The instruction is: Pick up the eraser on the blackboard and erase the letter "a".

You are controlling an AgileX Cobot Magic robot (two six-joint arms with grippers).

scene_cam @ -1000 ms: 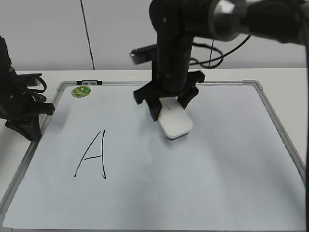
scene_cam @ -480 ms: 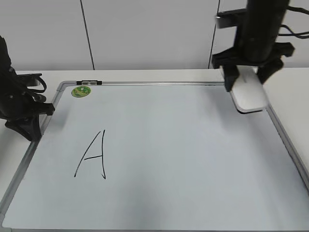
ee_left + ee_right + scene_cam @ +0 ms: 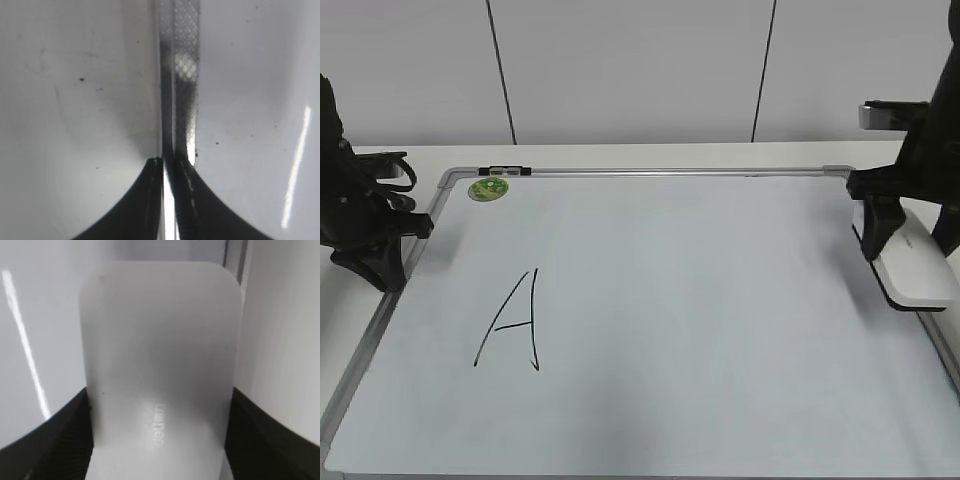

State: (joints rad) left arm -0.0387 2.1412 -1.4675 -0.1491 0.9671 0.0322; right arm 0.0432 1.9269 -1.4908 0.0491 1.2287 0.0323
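Note:
The white eraser [image 3: 918,270] is held between the jaws of my right gripper [image 3: 910,240] at the right edge of the blackboard [image 3: 700,300], over its silver frame. In the right wrist view the eraser [image 3: 160,340] fills the middle, grey lettering up, with the black fingers [image 3: 60,440] of the gripper [image 3: 159,440] on both sides. My left gripper [image 3: 375,265] is shut at the board's left edge; in the left wrist view its tips [image 3: 170,165] sit over the frame strip [image 3: 182,75]. No small "a" shows on the board.
A large capital "A" [image 3: 510,320] is drawn on the left half of the board. A round green magnet [image 3: 488,188] sits in the far left corner, with a small black clip [image 3: 505,171] on the top frame. A white wall stands behind.
My right gripper has carried the eraser from the board's middle to the far right corner, then forward along the right edge. The left arm has not moved.

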